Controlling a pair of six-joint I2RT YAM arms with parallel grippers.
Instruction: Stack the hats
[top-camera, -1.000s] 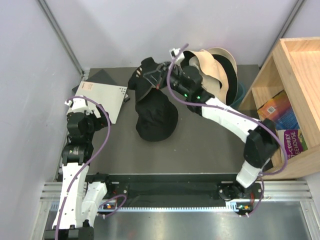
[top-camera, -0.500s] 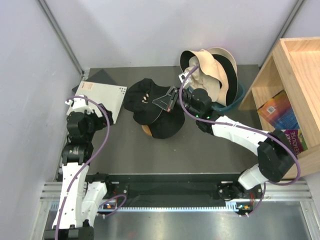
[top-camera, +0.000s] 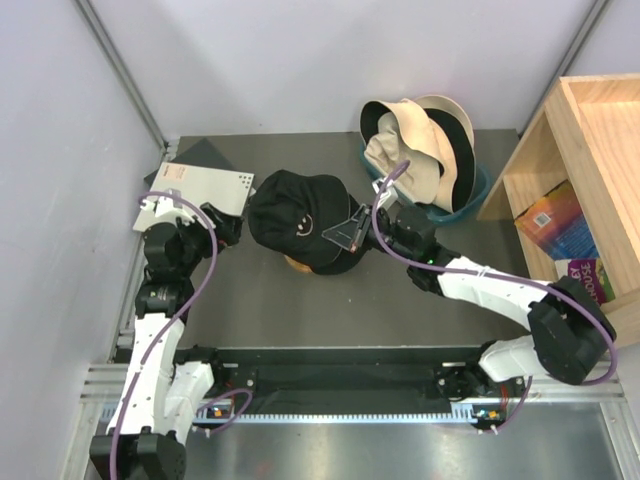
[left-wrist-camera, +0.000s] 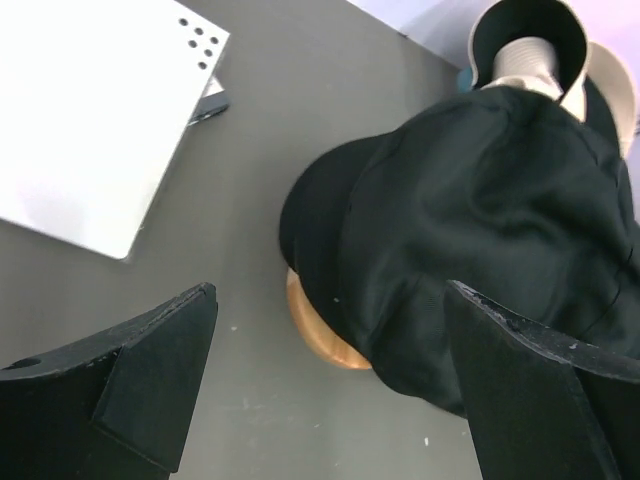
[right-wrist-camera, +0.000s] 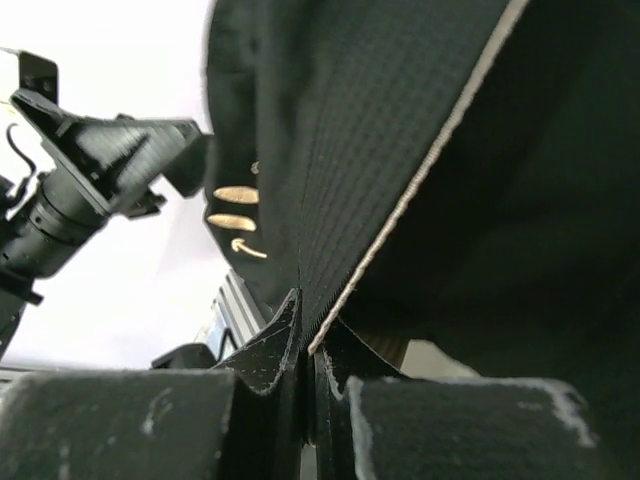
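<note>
White arms (top-camera: 148, 372), blk joints, purple cables (top-camera: 213, 258), blk L gripper (left-wrist-camera: 330, 300)

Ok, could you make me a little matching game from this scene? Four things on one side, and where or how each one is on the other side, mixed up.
Things:
1. black hat
2. beige hats
3. left gripper
4. right gripper

Place or state:
A. open, holding nothing
B. piled in the teal tub
C. pinched shut on the black hat's brim
D. draped over the wooden stand

Pairs: 1-D, 2-B, 3-A, 4-C
</note>
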